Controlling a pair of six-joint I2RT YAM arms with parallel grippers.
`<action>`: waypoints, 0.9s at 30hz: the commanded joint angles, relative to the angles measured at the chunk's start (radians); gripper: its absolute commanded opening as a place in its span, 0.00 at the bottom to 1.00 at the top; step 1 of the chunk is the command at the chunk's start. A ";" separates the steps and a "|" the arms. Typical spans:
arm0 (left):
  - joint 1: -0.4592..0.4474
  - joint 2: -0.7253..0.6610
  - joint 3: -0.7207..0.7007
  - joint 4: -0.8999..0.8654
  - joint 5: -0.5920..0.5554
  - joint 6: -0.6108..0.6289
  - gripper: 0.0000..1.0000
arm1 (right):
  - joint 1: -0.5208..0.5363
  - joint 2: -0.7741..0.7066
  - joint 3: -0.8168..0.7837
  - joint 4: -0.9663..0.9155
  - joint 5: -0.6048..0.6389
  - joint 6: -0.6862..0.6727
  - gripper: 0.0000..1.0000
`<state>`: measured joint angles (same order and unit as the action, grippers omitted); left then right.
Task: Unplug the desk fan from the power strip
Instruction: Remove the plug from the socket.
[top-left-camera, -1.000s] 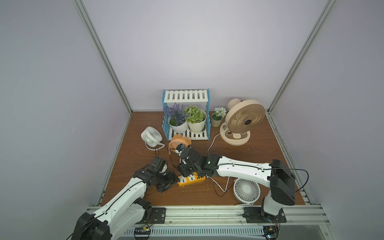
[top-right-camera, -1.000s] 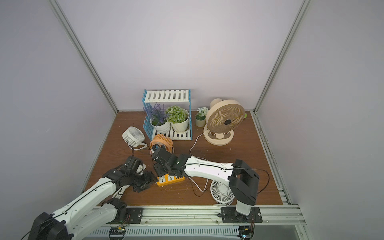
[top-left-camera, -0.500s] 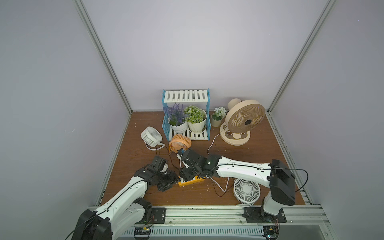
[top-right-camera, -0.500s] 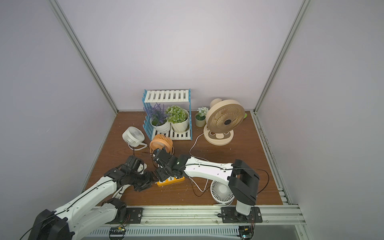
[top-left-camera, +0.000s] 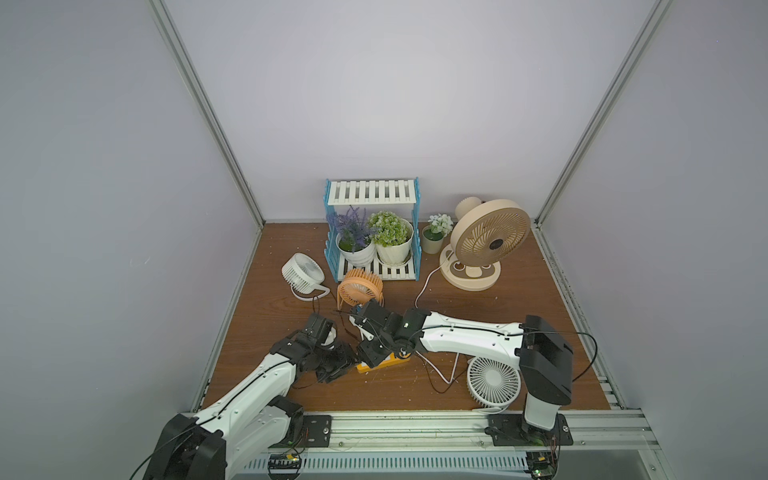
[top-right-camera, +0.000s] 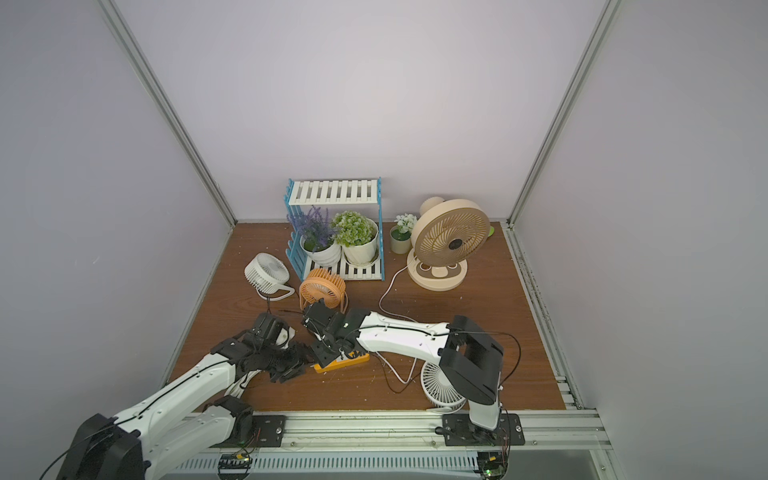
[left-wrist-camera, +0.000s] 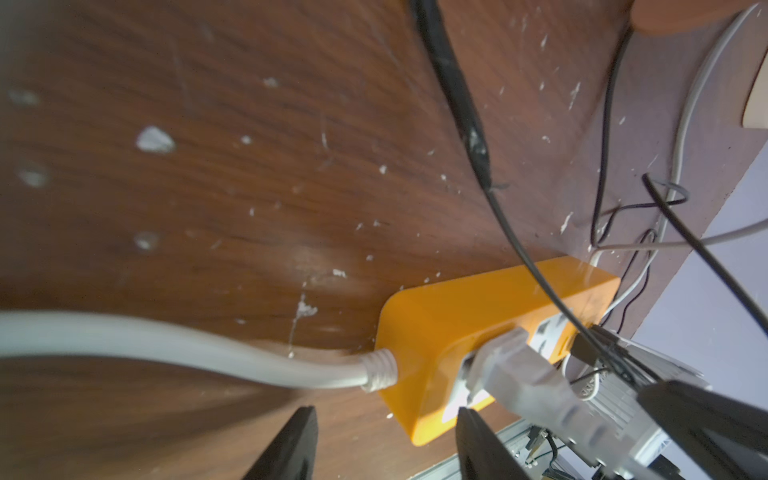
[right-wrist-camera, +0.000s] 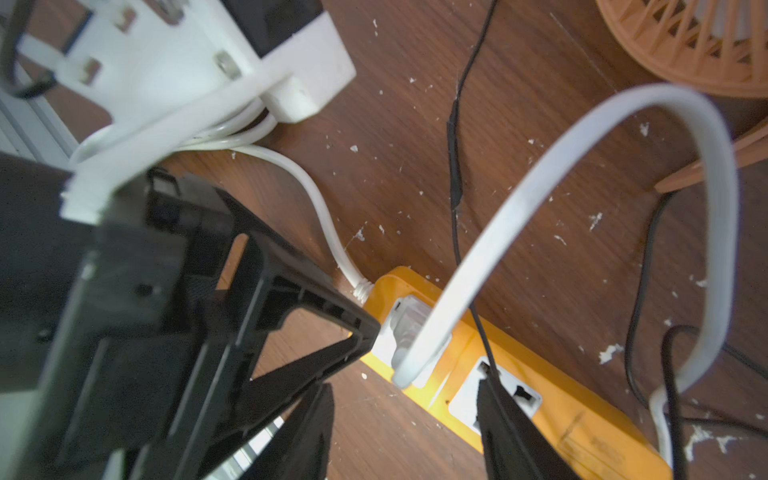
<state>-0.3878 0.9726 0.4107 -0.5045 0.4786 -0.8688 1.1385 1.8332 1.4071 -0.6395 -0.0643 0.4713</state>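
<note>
The orange-yellow power strip (top-left-camera: 384, 362) (top-right-camera: 343, 362) lies on the wooden floor between both arms. A white plug (right-wrist-camera: 409, 330) (left-wrist-camera: 519, 374) sits in its end socket, and a flat white cord (right-wrist-camera: 582, 137) arcs away from it. The beige desk fan (top-left-camera: 486, 245) (top-right-camera: 446, 241) stands at the back right; its white cord runs under my right arm. My left gripper (left-wrist-camera: 384, 449) (top-left-camera: 347, 365) is open, its fingers straddling the strip's cord-end corner. My right gripper (right-wrist-camera: 403, 436) (top-left-camera: 372, 353) is open just above the strip, with the plug slightly ahead of its fingers.
An orange mini fan (top-left-camera: 359, 289) stands right behind the strip and a white one (top-left-camera: 302, 274) further left. Another white fan (top-left-camera: 492, 382) lies at the front right. A blue-white shelf (top-left-camera: 372, 195) with potted plants is at the back. Thin black cables (right-wrist-camera: 455, 166) cross the strip.
My right gripper has come down and forward toward the strip. The left gripper has edged toward the strip's end and its jaws have narrowed.
</note>
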 joint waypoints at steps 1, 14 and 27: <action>0.012 0.007 -0.005 0.034 0.002 -0.006 0.55 | 0.003 0.007 0.031 -0.033 0.017 -0.001 0.53; 0.012 0.006 -0.013 0.024 -0.006 -0.009 0.48 | 0.003 0.041 0.071 -0.067 0.009 -0.014 0.48; 0.012 0.020 -0.024 0.031 -0.004 0.004 0.45 | 0.008 0.080 0.111 -0.092 0.006 -0.028 0.45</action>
<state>-0.3874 0.9878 0.4049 -0.4709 0.4782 -0.8780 1.1393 1.8992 1.4979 -0.7116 -0.0647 0.4541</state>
